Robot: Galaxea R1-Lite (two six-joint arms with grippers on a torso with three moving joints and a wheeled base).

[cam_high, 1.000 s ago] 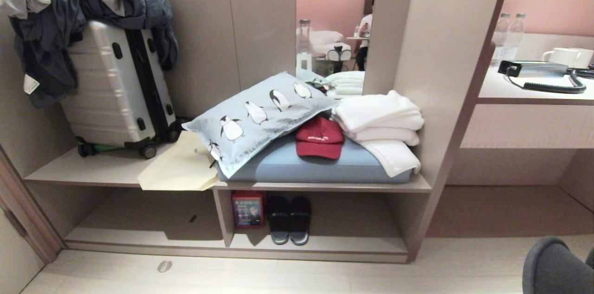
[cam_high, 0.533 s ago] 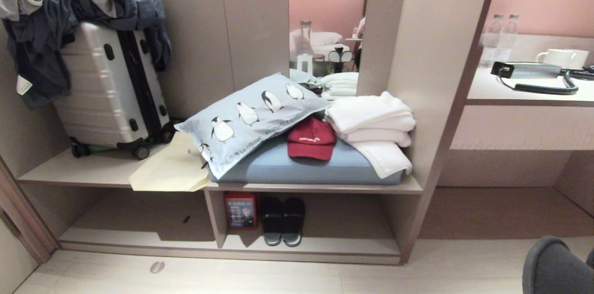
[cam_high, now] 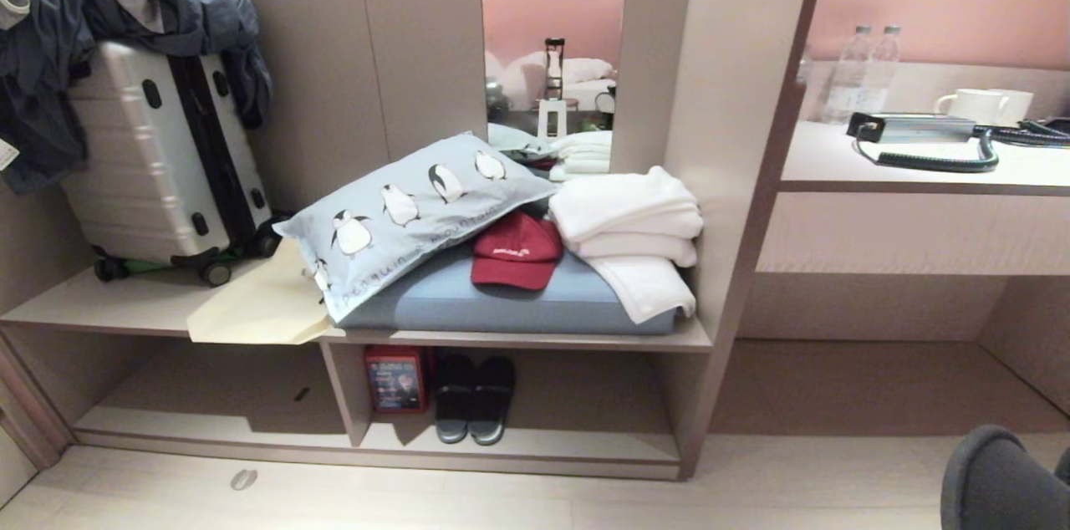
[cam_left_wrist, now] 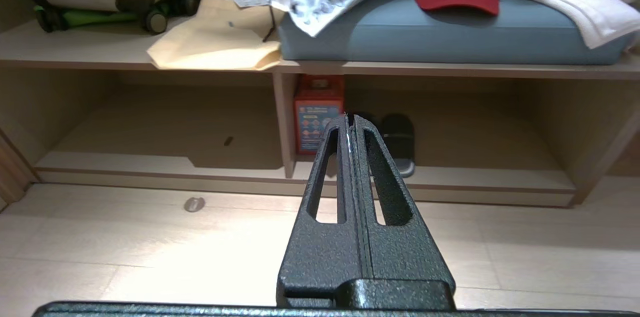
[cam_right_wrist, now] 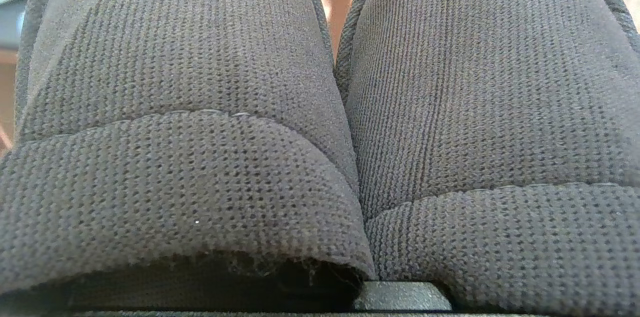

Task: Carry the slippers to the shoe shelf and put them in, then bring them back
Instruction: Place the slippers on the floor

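The right claw was clenched on the slippers (cam_right_wrist: 320,122), side by side, filling its view. The left claw (cam_left_wrist: 351,122), pressed closed and empty, pointed at the shelf (cam_high: 501,446), where a dark pair (cam_high: 473,400) sat beside a red box (cam_high: 394,379).

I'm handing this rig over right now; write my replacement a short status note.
Right gripper: shut on the slippers, which fill the right wrist view; a dark toe shows at the head view's lower right.
Left gripper: shut, holding nothing.
Shoe shelf: ahead; its right bay already holds another dark pair and a red box.
Done: slippers picked up.
Left: put them in, then bring them back.
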